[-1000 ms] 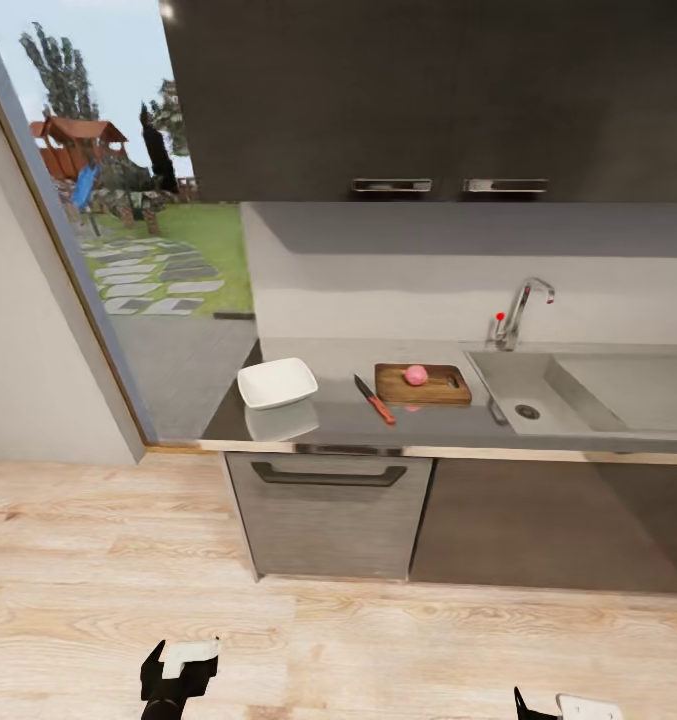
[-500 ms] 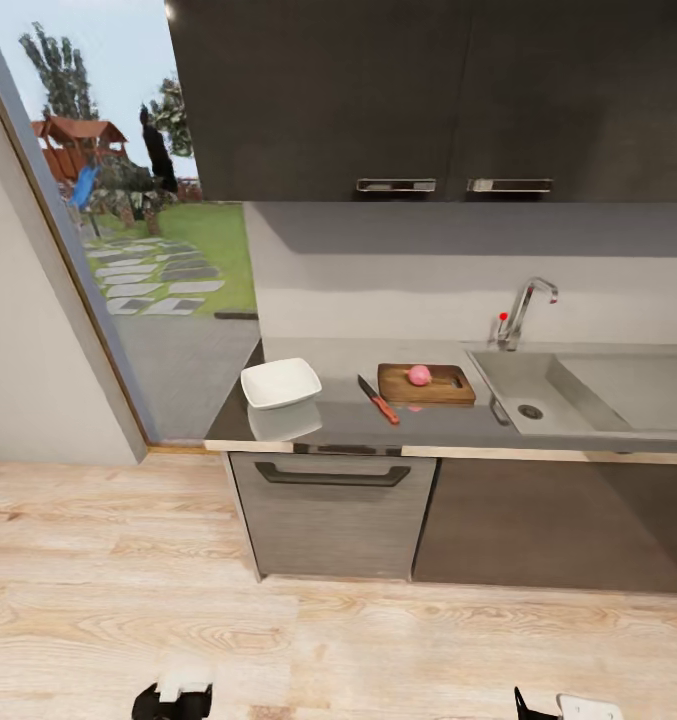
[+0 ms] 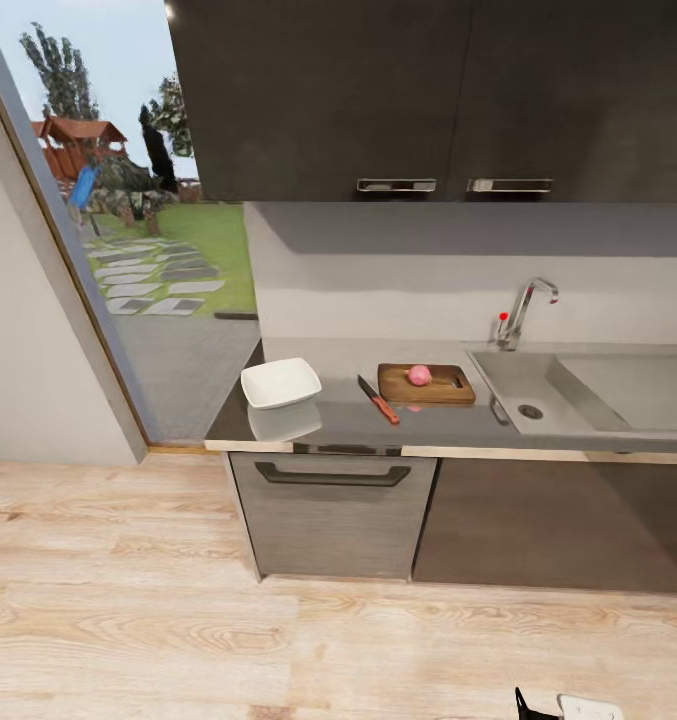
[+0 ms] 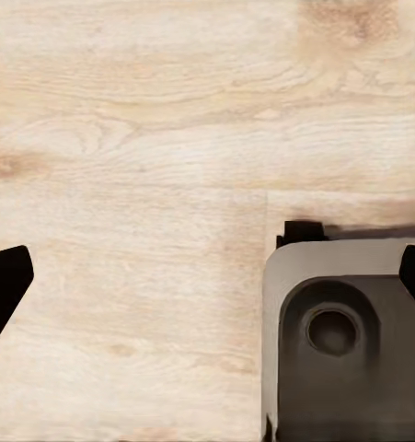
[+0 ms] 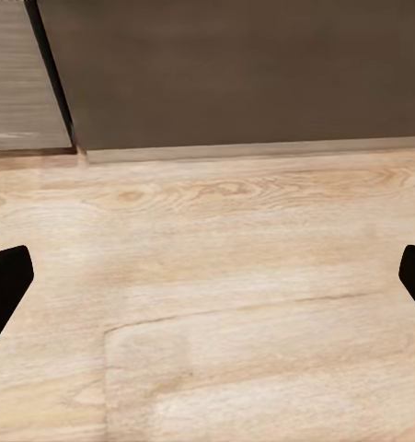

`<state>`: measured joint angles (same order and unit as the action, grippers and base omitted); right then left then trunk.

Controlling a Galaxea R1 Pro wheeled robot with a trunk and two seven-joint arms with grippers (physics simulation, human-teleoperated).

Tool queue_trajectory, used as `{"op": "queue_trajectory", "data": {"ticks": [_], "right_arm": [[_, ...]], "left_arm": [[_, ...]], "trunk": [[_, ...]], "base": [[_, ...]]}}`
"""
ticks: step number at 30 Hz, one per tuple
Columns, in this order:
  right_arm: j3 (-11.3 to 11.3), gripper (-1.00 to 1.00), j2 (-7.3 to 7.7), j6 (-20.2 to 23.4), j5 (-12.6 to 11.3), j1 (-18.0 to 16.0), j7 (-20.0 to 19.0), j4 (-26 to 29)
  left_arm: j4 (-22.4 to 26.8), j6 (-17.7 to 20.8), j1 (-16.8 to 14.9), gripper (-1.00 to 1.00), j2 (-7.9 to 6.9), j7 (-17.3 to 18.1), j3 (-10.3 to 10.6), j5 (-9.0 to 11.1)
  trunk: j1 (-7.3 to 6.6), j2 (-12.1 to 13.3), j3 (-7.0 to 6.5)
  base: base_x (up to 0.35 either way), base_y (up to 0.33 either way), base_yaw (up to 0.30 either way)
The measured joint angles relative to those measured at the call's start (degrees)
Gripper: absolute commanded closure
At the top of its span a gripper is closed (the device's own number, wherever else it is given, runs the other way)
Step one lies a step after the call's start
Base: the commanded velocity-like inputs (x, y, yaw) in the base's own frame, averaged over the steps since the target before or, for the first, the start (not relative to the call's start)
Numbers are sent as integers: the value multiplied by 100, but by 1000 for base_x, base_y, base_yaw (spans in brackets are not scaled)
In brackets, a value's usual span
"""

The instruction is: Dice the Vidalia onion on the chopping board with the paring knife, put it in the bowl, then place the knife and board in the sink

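Left gripper (image 4: 207,276) dropped from head view since a second ago, jaws spread wide over wooden floor (image 4: 124,138), right gripper (image 5: 207,276) jaws spread too, Vidalia onion (image 3: 419,375) on chopping board (image 3: 440,390), paring knife (image 3: 378,400) at board's nine o'clock, bowl (image 3: 280,383) further toward nine on tabletop (image 3: 428,430), sink (image 3: 538,385) at board's three o'clock.

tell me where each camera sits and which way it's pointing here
Head view: high on the robot, facing the countertop with bowl, paring knife, Vidalia onion on the chopping board, sink; a bit of the right arm at the bottom edge.
Left wrist view: looks down at the wooden floor and the robot's grey base; left gripper open.
Right wrist view: aims low at floor and cabinet fronts; right gripper open.
Shared: the floor.
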<state>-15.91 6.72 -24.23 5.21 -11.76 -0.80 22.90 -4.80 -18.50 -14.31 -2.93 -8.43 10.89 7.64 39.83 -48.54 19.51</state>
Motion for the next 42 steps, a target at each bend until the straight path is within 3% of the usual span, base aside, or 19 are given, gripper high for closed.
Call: {"op": "queue_trajectory", "data": {"ticks": [6, 13, 19, 23, 24, 25, 26, 30, 33, 37, 40, 42], "right_arm": [[4, -100, 0, 0, -3, -3, 0, 0], [-13, -100, -19, 0, -11, -2, 11, 64], [-24, -100, -97, 211, -10, -1, 690, 1243], [-11, -100, -235, 852, -8, 0, 848, 2064], [-5, -100, -284, 1131, -4, 0, 867, 2379], [5, -100, -396, 1991, -13, 2, 900, 3187], [7, -100, -441, 2308, 1, -5, 906, 3798], [7, -100, -551, 3187, -2, -3, 914, 4816], [26, -100, -578, 4077, -1, -2, 924, 5756], [111, -100, -572, 4900, -2, -1, 933, 6517], [145, -100, -561, 5243, 1, -5, 940, 6830], [308, -100, -550, 5513, 1, -28, 945, 7007]], "left_arm": [[11, -3, 292, -100, 7, 7, 2, -1], [43, -33, 339, -100, 182, 2, -174, 126], [44, -46, 341, -100, 210, 11, -199, 289], [45, -47, 341, -100, 211, 11, -198, 300], [44, -47, 341, -100, 211, 11, -200, 302], [45, -47, 341, -100, 212, 11, -201, 304], [44, -47, 341, -100, 212, 11, -201, 304], [45, -47, 341, -100, 212, 11, -200, 304], [45, -47, 341, -100, 222, 11, -200, 304], [45, -43, 341, -100, 235, 11, -199, 304], [45, -40, 341, -100, 237, 11, -199, 304], [45, -38, 341, -100, 238, 11, -199, 304]], "trunk": [[0, 0, -1], [0, 0, -1], [0, 0, -1], [0, 0, -1], [0, 0, -1], [0, 0, 0], [0, 0, -2], [0, 0, -1], [0, 0, -1], [0, 0, -1], [0, 0, -1], [0, 0, -1]], "base": [[0, 0, 0], [0, 0, 0], [0, 0, 0], [0, 0, 0], [0, 0, 0], [0, 0, 0], [0, 0, 0], [0, 0, 0], [0, 0, 0], [0, 0, 0], [0, 0, 0], [0, 0, 0]]}}
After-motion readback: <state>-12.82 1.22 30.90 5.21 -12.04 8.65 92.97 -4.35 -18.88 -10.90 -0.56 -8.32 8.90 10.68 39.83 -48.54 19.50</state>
